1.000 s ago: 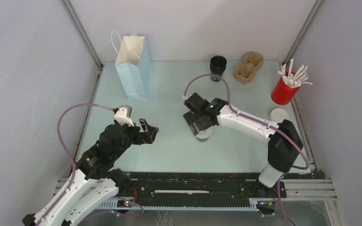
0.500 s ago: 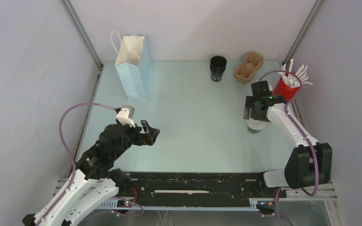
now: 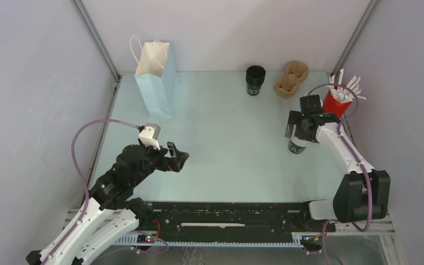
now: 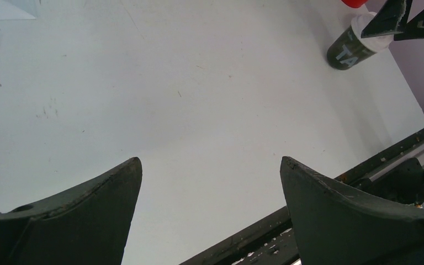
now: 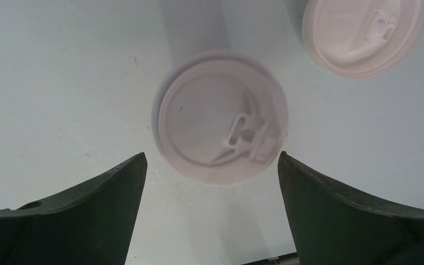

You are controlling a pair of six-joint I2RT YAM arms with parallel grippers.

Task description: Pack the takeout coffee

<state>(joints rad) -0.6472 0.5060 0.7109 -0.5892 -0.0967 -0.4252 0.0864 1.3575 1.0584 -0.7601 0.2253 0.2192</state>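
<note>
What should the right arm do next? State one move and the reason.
Probably lower the right tool a little, so that it straddles the coffee below its lid. The tool hangs open right over the lid and grips nothing. The cup stands upright on the table, far from the bag.

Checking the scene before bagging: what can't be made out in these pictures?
Takeout coffee: top external, lid mostly hidden under the right gripper.
Its lettering: left wrist, only "TA" shows; rest turned away.
Spare lid: right wrist, cut by top edge.
Paper bag contents: top external, walls hide them.
</note>
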